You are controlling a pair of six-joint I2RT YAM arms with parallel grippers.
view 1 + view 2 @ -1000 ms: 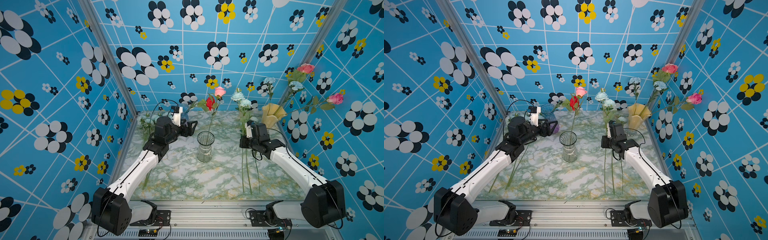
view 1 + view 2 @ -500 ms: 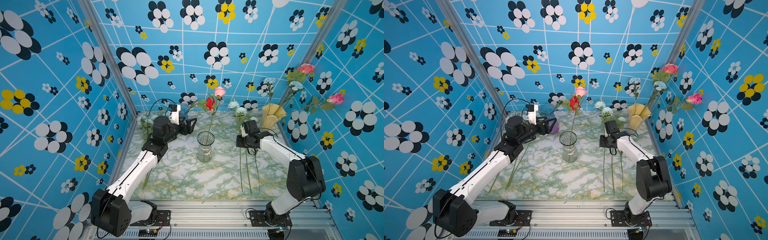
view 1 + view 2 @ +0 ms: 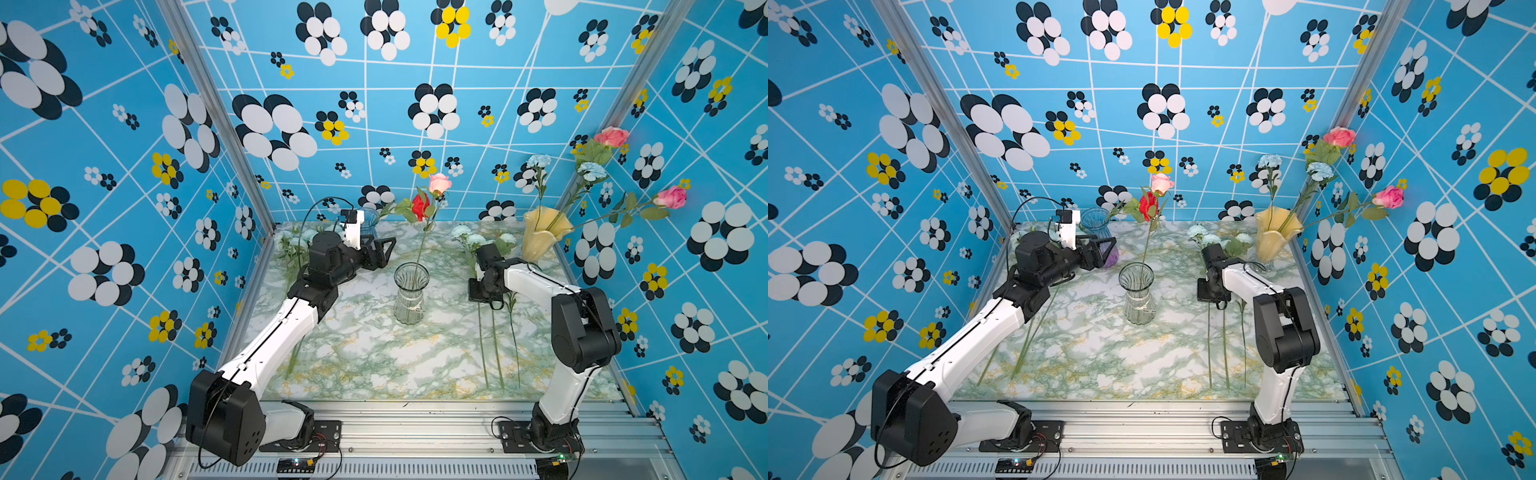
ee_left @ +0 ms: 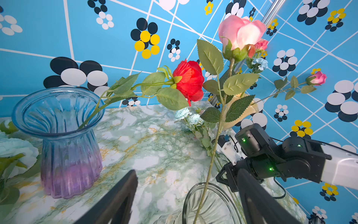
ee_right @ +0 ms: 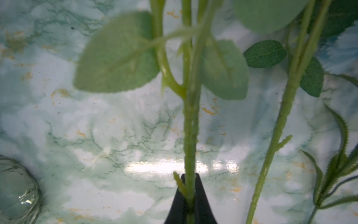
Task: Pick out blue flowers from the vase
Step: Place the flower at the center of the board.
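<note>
Nearest, flat on the marbled tabletop (image 3: 365, 353) toward the right side: three blue flowers (image 3: 476, 240), long green stems pointing to the front edge, pale ruffled blooms to the rear. Pinched together on one stem (image 5: 190, 135) of that trio, low over the marble: right gripper (image 5: 190, 194), both black tips pressed against the green in the right wrist view. Impossible to tell whether that stem is lifted off the surface or touching it. On the left side, partly hidden under the left arm, further pale blue blooms (image 4: 15, 149) lying near the rear corner, thin stems running forward across the marble. Mid-table, upright between the two arms: clear glass vase (image 3: 409, 299), holding a single pink rose (image 3: 439, 183) on a tall stem. Just left of that stem in both top views, apart from it: left gripper (image 3: 388, 253), black fingers (image 4: 120, 197) spread wide, gripping nothing. Right behind it, a blue-and-purple glass vase (image 4: 65, 151) with a red rose (image 4: 188, 81) leaning out toward the right. Farthest, in the rear right corner, a yellow vase (image 3: 540, 237) with two blue carnations (image 3: 539, 160) standing in it beside two pink roses (image 3: 611, 136).
</note>
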